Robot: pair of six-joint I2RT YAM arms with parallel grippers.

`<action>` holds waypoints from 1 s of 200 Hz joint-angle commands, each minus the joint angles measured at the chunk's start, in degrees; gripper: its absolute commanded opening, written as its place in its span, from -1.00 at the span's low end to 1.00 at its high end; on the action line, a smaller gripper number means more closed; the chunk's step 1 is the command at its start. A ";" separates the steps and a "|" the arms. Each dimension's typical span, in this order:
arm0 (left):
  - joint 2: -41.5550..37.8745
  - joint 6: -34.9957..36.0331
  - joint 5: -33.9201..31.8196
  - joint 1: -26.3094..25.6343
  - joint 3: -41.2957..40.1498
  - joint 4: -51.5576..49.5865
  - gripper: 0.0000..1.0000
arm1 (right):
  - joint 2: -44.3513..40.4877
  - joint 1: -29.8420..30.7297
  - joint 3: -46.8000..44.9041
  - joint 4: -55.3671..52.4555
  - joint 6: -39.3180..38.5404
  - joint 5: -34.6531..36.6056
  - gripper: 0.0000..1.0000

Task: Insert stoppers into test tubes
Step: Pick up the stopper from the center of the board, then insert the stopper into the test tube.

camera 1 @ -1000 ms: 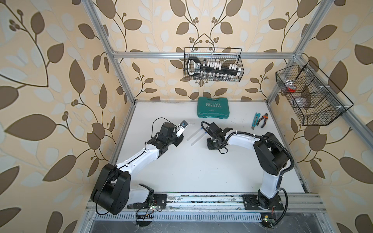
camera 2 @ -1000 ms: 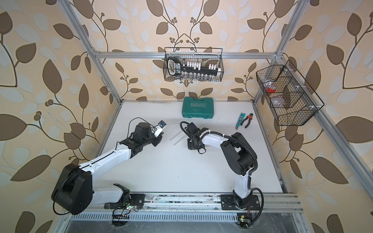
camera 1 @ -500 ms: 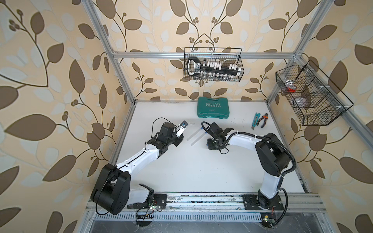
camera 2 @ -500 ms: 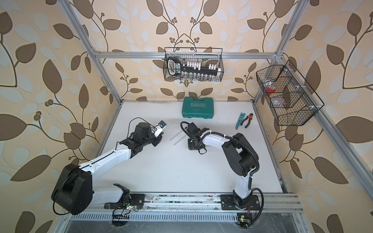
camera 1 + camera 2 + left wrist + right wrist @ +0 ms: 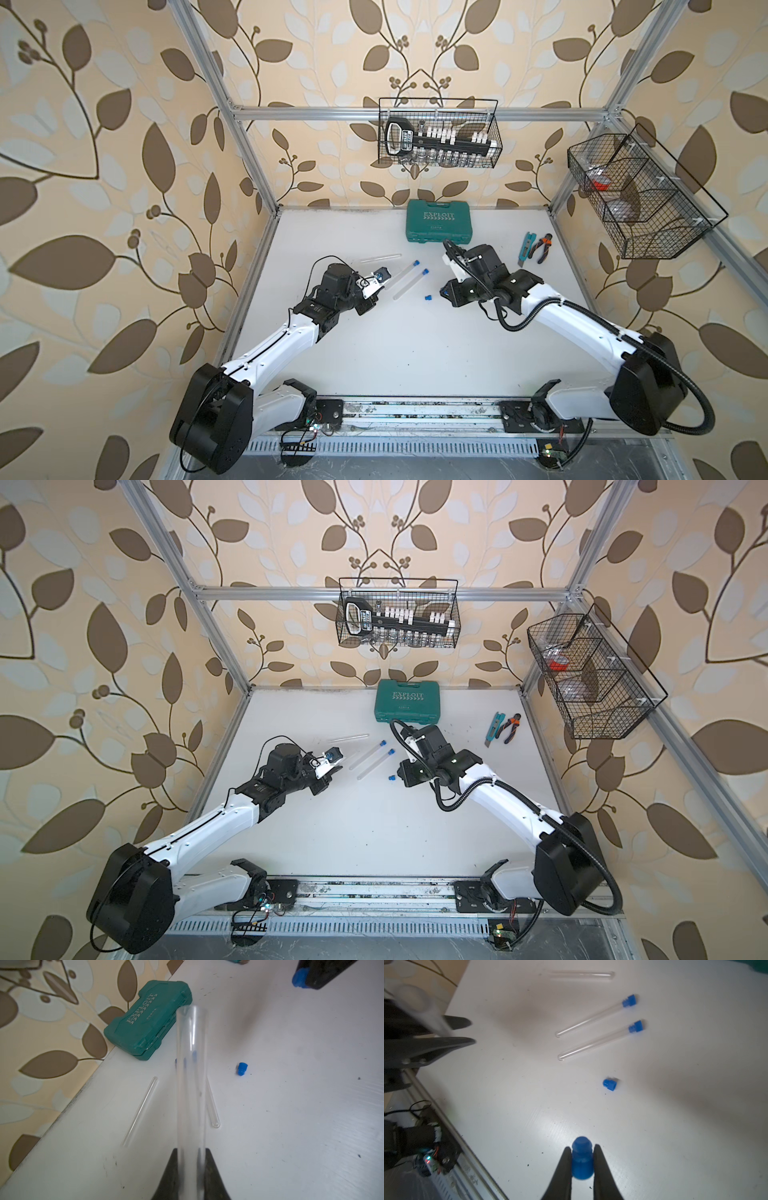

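Observation:
My left gripper (image 5: 191, 1150) is shut on a clear test tube (image 5: 191, 1076) whose open end points up and away from the table. My right gripper (image 5: 582, 1148) is shut on a blue stopper (image 5: 582, 1159), and it hovers right of the table's middle (image 5: 444, 293). Between the arms lie two stoppered test tubes (image 5: 405, 272) (image 5: 411, 284), side by side, each with its blue plug in. A loose stopper (image 5: 427, 297) lies just left of my right gripper. One bare test tube (image 5: 380, 258) lies farther back.
A green tool case (image 5: 438, 226) sits at the back of the table. A cutter and pliers (image 5: 536, 247) lie at the back right. Wire baskets hang on the back wall (image 5: 438, 137) and the right wall (image 5: 640, 199). The arms' rail (image 5: 415, 411) runs along the front.
My right gripper has risen from the table; both arms are moving with the test tube and the stopper in their grips.

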 commanded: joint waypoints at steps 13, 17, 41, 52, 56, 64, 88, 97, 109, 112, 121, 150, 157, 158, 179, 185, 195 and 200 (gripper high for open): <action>-0.29 9.90 6.55 -1.75 0.19 -2.07 -1.00 | -3.33 0.16 0.89 -5.51 -15.98 -14.70 -0.64; -0.28 10.43 6.63 -1.96 0.26 -2.52 -1.00 | -3.56 0.14 1.13 -6.16 -16.73 -15.24 -0.64; -0.61 14.55 6.73 -3.91 0.20 -5.15 -1.00 | -4.61 0.22 2.22 -9.04 -22.03 -18.34 -0.64; -1.03 17.61 6.90 -5.02 -0.37 -6.26 -1.00 | -4.81 0.42 2.37 -9.72 -23.80 -19.61 -0.64; -1.22 18.83 6.59 -5.51 -0.72 -6.38 -1.00 | -4.81 0.60 2.44 -9.95 -24.50 -20.11 -0.64; -1.62 20.81 5.34 -6.60 -1.51 -5.94 -1.00 | -4.81 1.03 2.45 -10.28 -25.64 -20.88 -0.64; -2.37 23.08 2.18 -8.58 -2.92 -3.90 -1.00 | -4.37 3.30 2.03 -10.10 -28.27 -21.56 -0.64; -2.31 23.02 1.53 -8.94 -3.36 -2.92 -1.00 | -3.90 4.12 1.65 -9.49 -28.93 -21.12 -0.64; -2.14 23.60 0.75 -9.25 -3.83 -2.06 -1.00 | -3.05 4.69 1.40 -8.68 -29.32 -21.07 -0.64; -2.13 23.81 0.47 -9.32 -3.84 -1.93 -1.00 | -2.79 4.86 1.44 -8.51 -29.43 -20.98 -0.64; -2.04 24.58 -0.15 -9.61 -4.12 -1.82 -1.00 | -1.96 5.17 1.80 -8.36 -29.64 -20.98 -0.64; -2.60 26.93 -0.89 -9.99 -5.28 -0.35 -1.00 | 0.91 6.01 3.70 -9.15 -31.03 -20.89 -0.64; -2.86 27.25 -0.83 -10.00 -5.60 0.00 -1.00 | 1.45 6.11 4.05 -9.44 -31.37 -20.59 -0.64; -2.89 27.29 -0.79 -10.00 -5.59 0.06 -1.00 | 1.52 6.11 4.15 -9.47 -31.40 -20.57 -0.64; -3.43 27.77 0.14 -10.06 -6.12 0.93 -1.00 | 2.69 6.27 4.86 -9.86 -32.02 -20.28 -0.65; -3.44 27.87 0.54 -9.97 -6.12 0.91 -1.00 | 2.89 6.30 5.05 -9.82 -32.07 -20.36 -0.65; -3.36 28.17 1.04 -10.07 -6.15 0.65 -1.00 | 3.25 6.51 5.36 -9.85 -32.21 -20.36 -0.65; -3.36 28.29 1.23 -10.00 -6.12 0.69 -1.00 | 3.40 6.62 5.50 -9.81 -32.22 -20.36 -0.65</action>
